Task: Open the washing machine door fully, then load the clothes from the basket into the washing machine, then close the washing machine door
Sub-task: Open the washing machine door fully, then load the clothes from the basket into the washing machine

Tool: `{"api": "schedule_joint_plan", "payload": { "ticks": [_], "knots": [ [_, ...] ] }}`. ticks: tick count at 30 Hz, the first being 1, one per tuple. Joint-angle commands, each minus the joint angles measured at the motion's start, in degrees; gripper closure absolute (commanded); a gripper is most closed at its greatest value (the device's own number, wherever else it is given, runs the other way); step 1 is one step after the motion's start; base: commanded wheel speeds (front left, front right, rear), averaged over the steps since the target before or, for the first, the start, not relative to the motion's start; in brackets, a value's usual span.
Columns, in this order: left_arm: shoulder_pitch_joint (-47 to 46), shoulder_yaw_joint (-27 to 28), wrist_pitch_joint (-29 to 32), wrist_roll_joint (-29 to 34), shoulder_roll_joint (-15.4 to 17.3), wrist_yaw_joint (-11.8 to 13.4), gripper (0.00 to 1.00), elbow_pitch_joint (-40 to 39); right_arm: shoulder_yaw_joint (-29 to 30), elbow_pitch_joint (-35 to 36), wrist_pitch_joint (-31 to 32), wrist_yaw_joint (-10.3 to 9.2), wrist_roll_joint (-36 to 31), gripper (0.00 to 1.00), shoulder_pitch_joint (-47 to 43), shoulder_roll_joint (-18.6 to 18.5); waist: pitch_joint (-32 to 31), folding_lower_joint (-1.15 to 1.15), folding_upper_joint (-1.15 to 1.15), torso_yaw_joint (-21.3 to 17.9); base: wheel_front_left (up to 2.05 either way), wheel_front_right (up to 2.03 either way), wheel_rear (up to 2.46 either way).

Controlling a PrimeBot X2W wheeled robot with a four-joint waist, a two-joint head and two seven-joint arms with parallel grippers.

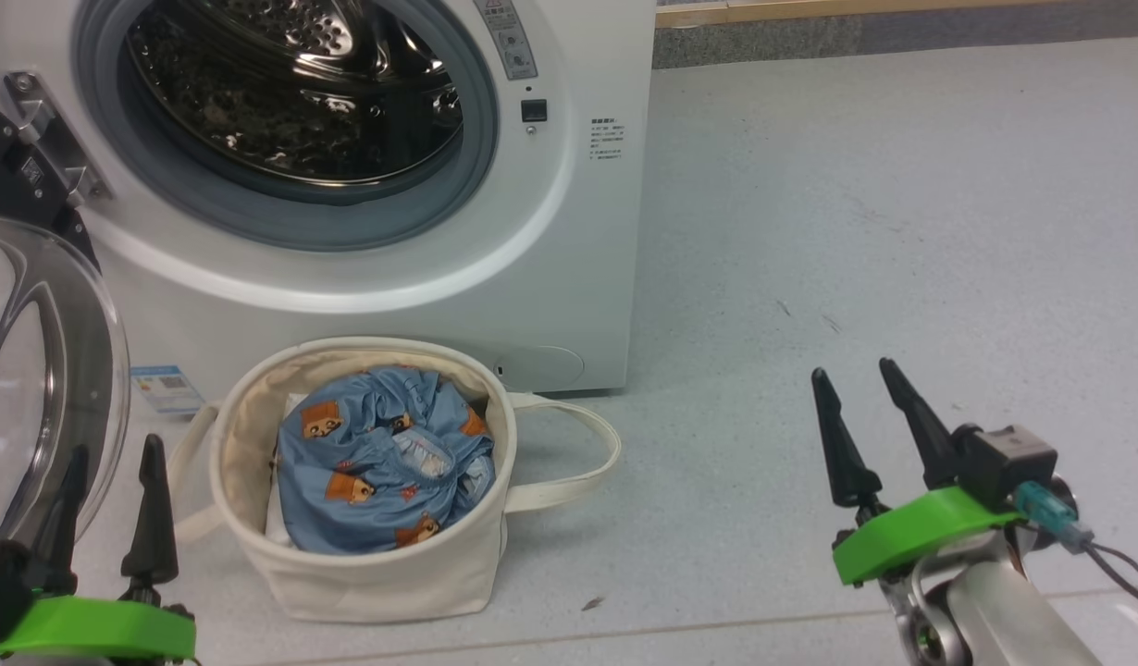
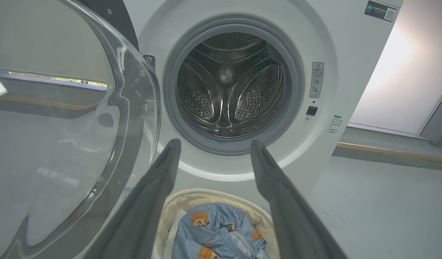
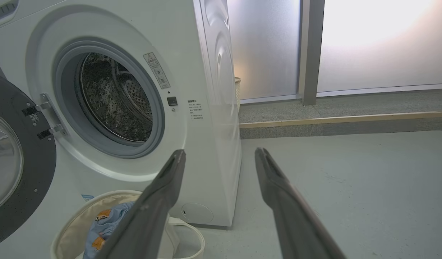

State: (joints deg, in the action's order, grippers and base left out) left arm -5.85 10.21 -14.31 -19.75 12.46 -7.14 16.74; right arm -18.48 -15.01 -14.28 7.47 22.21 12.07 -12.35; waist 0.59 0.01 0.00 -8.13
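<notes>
Clothes lie bunched in the basket, which stands on the floor just before the washing machine, below its open drum. The washing machine door hangs swung out at the machine's left, its glass bowl partly behind the left tool, spread wide and empty. The right tool, equally wide and empty, hovers over floor to the machine's right.
</notes>
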Motion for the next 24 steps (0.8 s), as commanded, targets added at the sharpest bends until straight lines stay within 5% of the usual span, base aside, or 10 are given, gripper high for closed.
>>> {"api": "schedule_joint_plan", "payload": {
  "ticks": [1, 24],
  "knots": [
    [-1.2, 2.3, -0.7, 0.7, 1.4, -0.2, 0.0, -2.2, -0.2, 1.5, -0.7, 0.02, 0.2, 0.0, 2.7, -0.6, 0.0, -0.01, 0.0, 0.1, 0.0, 0.0, 0.0],
    [-1.3, 2.4, -0.7, 0.2, 2.2, -0.3, 0.0, -2.7, 3.1, 0.4, -0.7, 0.02, -0.9, 0.0, 2.4, -0.5, -0.1, -0.01, 0.0, 1.9, 0.0, 0.0, 0.0]
  ]
}}
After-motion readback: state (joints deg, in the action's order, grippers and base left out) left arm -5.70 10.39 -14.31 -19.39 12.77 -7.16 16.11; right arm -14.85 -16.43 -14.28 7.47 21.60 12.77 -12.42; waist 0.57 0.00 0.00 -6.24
